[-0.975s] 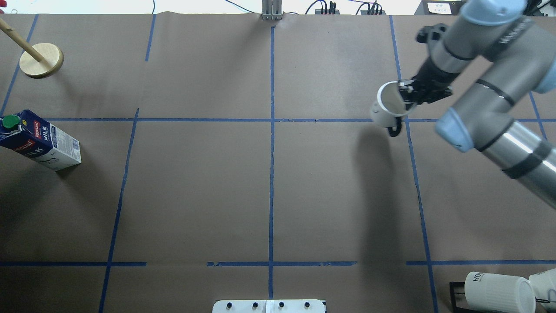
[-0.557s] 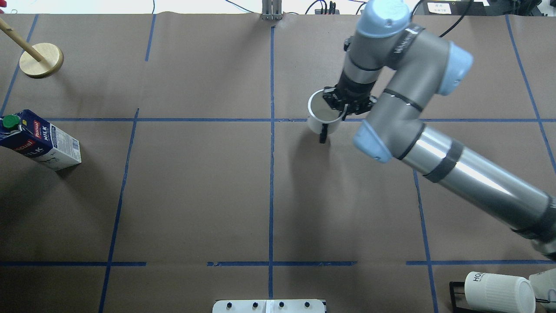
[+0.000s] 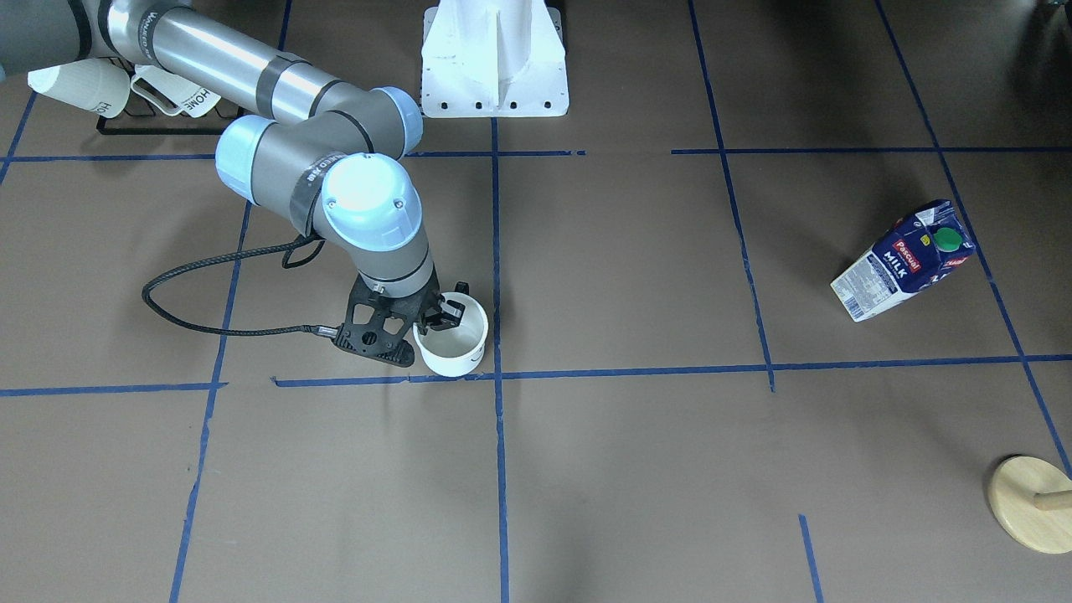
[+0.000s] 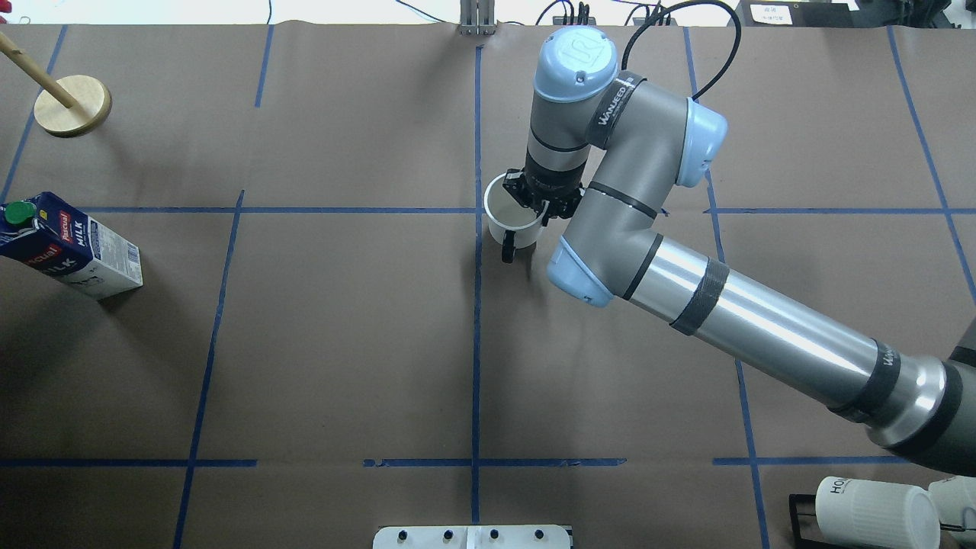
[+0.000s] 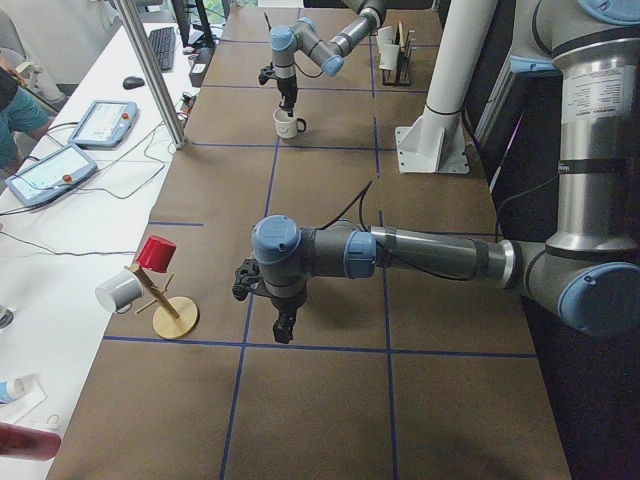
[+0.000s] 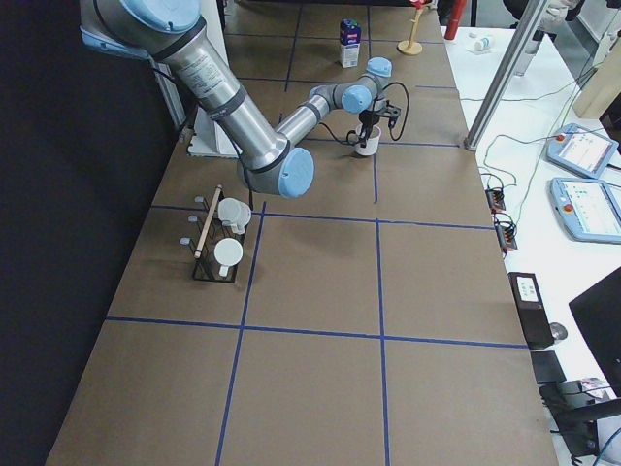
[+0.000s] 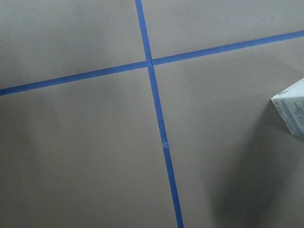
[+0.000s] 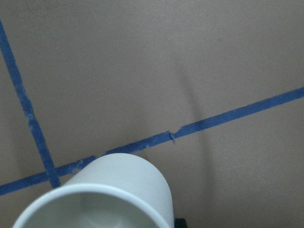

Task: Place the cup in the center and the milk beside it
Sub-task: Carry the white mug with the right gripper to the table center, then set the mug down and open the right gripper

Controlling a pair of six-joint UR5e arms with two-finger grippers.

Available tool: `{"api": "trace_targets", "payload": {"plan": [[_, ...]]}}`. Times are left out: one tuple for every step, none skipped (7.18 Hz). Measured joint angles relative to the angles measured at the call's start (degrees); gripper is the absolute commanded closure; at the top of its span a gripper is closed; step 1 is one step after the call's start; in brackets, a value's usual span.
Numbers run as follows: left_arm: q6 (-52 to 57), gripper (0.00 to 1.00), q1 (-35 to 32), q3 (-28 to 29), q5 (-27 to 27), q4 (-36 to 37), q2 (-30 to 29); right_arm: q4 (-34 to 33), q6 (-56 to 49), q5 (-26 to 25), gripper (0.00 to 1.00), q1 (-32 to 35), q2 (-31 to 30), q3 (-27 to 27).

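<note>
Right gripper (image 4: 538,204) clamps white cup (image 4: 509,217) by rim; cup upright, just beside center crossing (image 4: 478,210). Pascual milk carton (image 4: 72,248) stands well apart, toward robot's left. Left gripper (image 5: 283,325): opening cannot be told.

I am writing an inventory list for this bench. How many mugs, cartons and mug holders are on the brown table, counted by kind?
Mugs: 5 (cup, two ribbed mugs, red mug, white mug)
Milk cartons: 1 (milk carton)
Mug holders: 2 (black rack, wooden stand)
Total: 8
</note>
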Motion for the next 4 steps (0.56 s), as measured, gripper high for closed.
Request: {"api": "trace_targets", "payload": {"plan": [[0.00, 0.00, 0.00, 0.01, 0.03, 0.02, 0.00, 1.56, 1.16, -0.53, 0.99, -0.52, 0.33, -0.92], [0.00, 0.00, 0.00, -0.01, 0.05, 0.05, 0.00, 2.21, 1.80, -0.78, 0.96, -0.93, 0.49, -1.30], [0.00, 0.00, 0.00, 0.00, 0.06, 0.08, 0.00, 2.45, 2.13, -0.90, 0.68, -1.28, 0.53, -1.43], [0.00, 0.00, 0.00, 0.00, 0.06, 0.13, 0.00, 2.53, 2.33, -1.08, 0.39, -1.62, 0.50, -1.49]]}}
